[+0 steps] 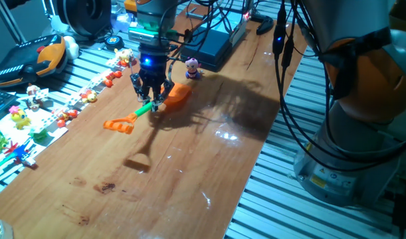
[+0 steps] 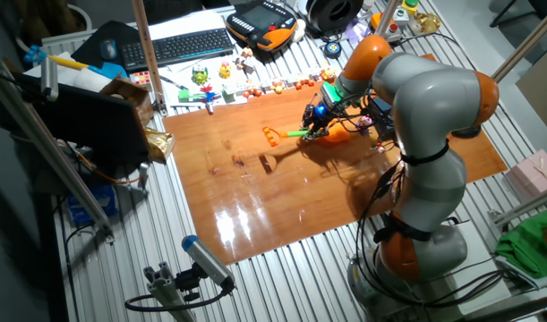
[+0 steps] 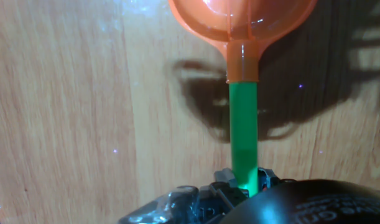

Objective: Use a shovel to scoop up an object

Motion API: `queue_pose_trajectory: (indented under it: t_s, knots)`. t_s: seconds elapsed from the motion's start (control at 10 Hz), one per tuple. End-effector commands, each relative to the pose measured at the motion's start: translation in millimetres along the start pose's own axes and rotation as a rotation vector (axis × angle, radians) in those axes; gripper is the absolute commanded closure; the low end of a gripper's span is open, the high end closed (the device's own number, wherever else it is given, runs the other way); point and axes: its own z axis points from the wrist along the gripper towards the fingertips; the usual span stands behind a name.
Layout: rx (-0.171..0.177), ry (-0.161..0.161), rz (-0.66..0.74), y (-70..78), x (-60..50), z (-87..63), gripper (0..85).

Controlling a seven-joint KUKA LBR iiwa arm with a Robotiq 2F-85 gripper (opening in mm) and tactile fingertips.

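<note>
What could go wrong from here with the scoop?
1. The tool grips only the thin green shaft of the shovel, so the shovel may pivot or slip under load.
2. The figurine is tiny and stands just beyond the blade; a push could knock it over or slide it toward the dark box behind it instead of onto the blade.

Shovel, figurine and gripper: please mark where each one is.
shovel (image 3: 244,127), hand view, on the green shaft.
figurine (image 1: 191,67), one fixed view, on its purple head.
gripper (image 1: 151,93), one fixed view, between the fingertips.
</note>
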Motion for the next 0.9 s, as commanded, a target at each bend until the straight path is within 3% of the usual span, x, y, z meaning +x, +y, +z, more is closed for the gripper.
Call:
queue_pose_trajectory:
  t_s: [0.0,0.1,0.6,0.8]
  knots:
    - [-0.005,0.005,-0.002,-2.4,-1.7,-1.1,84.3]
    - [-0.015,0.017,-0.004,-5.1,-3.6,-2.2,84.3]
    - [-0.029,0.014,-0.024,-9.7,-6.5,-4.2,84.3]
    - [-0.031,0.006,-0.025,-7.0,-2.1,-3.8,84.3]
